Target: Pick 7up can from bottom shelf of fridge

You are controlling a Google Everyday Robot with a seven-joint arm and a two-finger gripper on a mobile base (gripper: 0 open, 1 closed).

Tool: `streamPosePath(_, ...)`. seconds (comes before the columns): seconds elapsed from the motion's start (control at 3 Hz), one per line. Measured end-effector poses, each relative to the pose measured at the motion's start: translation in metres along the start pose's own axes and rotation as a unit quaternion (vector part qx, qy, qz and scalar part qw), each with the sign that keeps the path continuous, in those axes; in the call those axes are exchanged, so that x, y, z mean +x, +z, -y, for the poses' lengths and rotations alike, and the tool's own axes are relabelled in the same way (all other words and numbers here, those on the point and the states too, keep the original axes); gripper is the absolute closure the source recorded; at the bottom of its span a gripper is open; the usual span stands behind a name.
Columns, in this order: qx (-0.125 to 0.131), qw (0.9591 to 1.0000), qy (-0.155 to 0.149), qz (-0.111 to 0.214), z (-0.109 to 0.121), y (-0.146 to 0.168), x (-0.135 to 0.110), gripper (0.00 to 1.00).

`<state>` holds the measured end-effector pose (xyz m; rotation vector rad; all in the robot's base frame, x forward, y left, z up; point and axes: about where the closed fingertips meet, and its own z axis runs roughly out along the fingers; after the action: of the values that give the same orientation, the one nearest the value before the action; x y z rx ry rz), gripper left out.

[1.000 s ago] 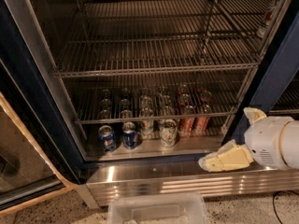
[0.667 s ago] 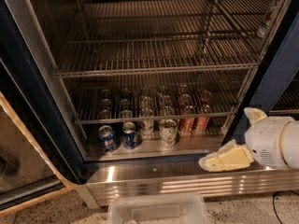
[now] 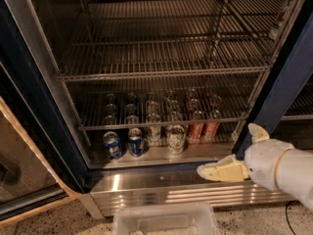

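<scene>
The 7up can (image 3: 176,138), pale whitish-green with a silver top, stands at the front of the bottom shelf (image 3: 156,155) of the fridge (image 3: 288,77), right of centre. My gripper (image 3: 226,149) hovers outside the fridge at the lower right, in front of the steel base, to the right of the can and a little lower. It is open, with one pale finger (image 3: 220,172) pointing left toward the shelf and the other (image 3: 257,131) pointing up. Nothing is held.
Two blue Pepsi cans (image 3: 112,145) (image 3: 135,141) stand left of the 7up can. Red-orange cans (image 3: 195,129) stand to its right, with more cans in rows behind. Empty wire racks (image 3: 161,62) hang above. A clear plastic bin (image 3: 164,222) sits on the floor below the ribbed base panel (image 3: 161,187).
My gripper has shifted slightly left and a little lower. The cans have not moved.
</scene>
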<state>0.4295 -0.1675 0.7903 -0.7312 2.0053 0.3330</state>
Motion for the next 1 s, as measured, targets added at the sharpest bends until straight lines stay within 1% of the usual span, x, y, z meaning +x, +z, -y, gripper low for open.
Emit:
streamPosePath(0.33, 0.013, 0.9988, 0.009, 0.045, -0.010, 0.033, -0.006, 0.00)
streamPosePath(0.67, 0.009, 0.9987, 0.009, 0.049, -0.014, 0.039, -0.007, 0.00)
streamPosePath(1.0, -0.007, 0.9978, 0.008, 0.065, -0.031, 0.061, -0.009, 0.00)
